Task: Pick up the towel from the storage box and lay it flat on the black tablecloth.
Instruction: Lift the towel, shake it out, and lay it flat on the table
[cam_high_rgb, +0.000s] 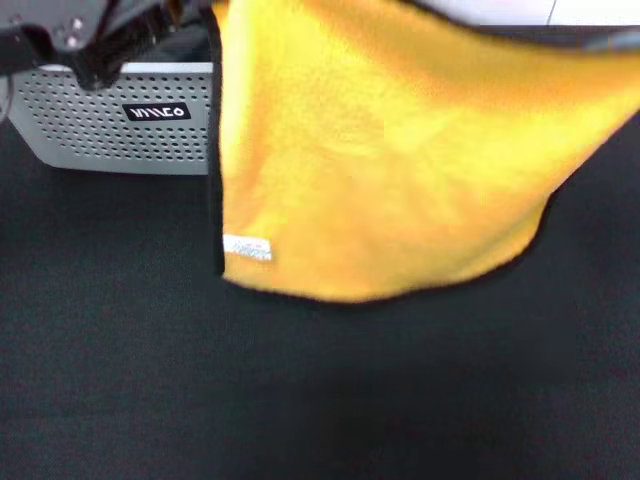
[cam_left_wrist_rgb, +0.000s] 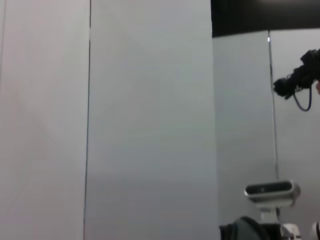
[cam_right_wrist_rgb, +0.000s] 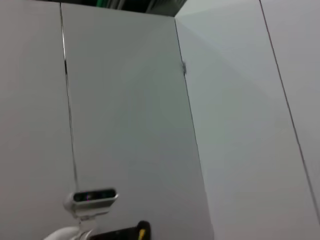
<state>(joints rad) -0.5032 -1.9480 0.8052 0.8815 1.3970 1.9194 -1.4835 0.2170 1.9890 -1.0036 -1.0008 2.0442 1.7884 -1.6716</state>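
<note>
The yellow-orange towel (cam_high_rgb: 400, 150) hangs spread out in the air above the black tablecloth (cam_high_rgb: 300, 400), with its white tag (cam_high_rgb: 247, 249) at the lower left corner. My left gripper (cam_high_rgb: 185, 12) is at the top left, shut on the towel's upper left corner. The towel's upper right side runs off the picture's edge, and my right gripper does not show there. The light grey storage box (cam_high_rgb: 110, 130) with its black logo label stands at the back left, partly behind the left arm and the towel. Both wrist views show mostly wall panels.
The tablecloth covers the whole table in front of and beside the hanging towel. A camera on a stand (cam_left_wrist_rgb: 272, 191) shows by the wall in the left wrist view and also in the right wrist view (cam_right_wrist_rgb: 91, 197).
</note>
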